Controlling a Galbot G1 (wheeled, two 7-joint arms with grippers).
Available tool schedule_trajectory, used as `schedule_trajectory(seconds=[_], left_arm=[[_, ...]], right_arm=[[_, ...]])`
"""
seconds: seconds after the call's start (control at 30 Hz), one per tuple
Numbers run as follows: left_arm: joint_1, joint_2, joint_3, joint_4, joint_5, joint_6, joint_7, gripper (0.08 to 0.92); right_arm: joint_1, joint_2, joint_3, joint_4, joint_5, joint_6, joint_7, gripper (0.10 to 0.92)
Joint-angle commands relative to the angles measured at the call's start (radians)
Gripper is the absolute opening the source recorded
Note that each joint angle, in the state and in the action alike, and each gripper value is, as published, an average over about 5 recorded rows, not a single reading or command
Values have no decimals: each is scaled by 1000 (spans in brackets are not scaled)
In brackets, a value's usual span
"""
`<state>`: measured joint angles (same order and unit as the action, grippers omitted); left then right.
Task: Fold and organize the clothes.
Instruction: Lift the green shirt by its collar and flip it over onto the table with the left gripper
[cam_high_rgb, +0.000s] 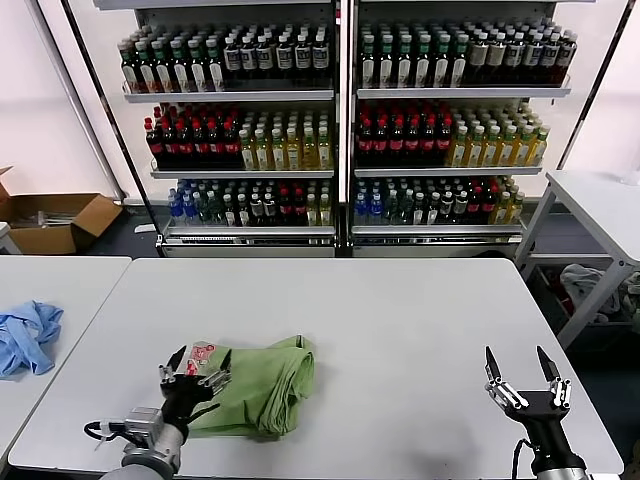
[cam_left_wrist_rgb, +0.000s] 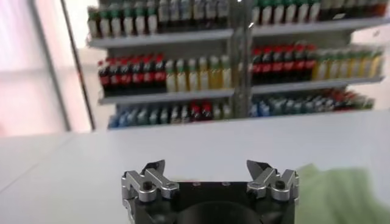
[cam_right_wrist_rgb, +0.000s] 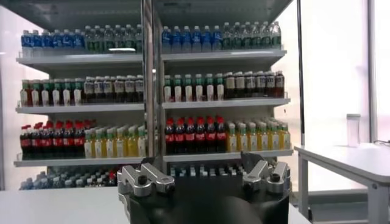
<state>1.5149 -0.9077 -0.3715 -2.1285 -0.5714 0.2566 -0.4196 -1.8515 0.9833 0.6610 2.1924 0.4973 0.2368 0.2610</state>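
A: Where is the light green shirt (cam_high_rgb: 262, 385) lying?

B: It is sitting bunched and partly folded on the white tabletop (cam_high_rgb: 400, 330), toward the robot's left and near the front edge. Its red-and-white print is showing at the left end of the heap.

A: And what is the left tool (cam_high_rgb: 198, 364) doing?

B: It is hovering over that printed end with its fingers standing wide apart, gripping nothing. In the left wrist view the fingertips (cam_left_wrist_rgb: 153, 168) are spread with bare tabletop between them, and a corner of the green cloth (cam_left_wrist_rgb: 341, 192) is showing off to one side.

A: The right tool (cam_high_rgb: 521, 363)?

B: It is waiting above the tabletop's front right corner, well apart from the shirt, fingers spread wide and pointing forward, empty.

A: Anything else around?

B: A pale blue garment (cam_high_rgb: 28, 335) is lying on the neighbouring table at the left, and shelves of bottles (cam_high_rgb: 340, 130) are standing behind.
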Motion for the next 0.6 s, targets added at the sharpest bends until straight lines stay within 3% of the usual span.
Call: schedule_trajectory(seconds=[0.03, 0.6], left_arm=[[63, 34, -165, 148, -151, 5, 38, 823], [73, 17, -124, 145, -213, -9, 160, 823]], right_arm=[[-2, 0, 2, 2, 0, -1, 0, 823], [1, -1, -2, -4, -1, -1, -1, 823]])
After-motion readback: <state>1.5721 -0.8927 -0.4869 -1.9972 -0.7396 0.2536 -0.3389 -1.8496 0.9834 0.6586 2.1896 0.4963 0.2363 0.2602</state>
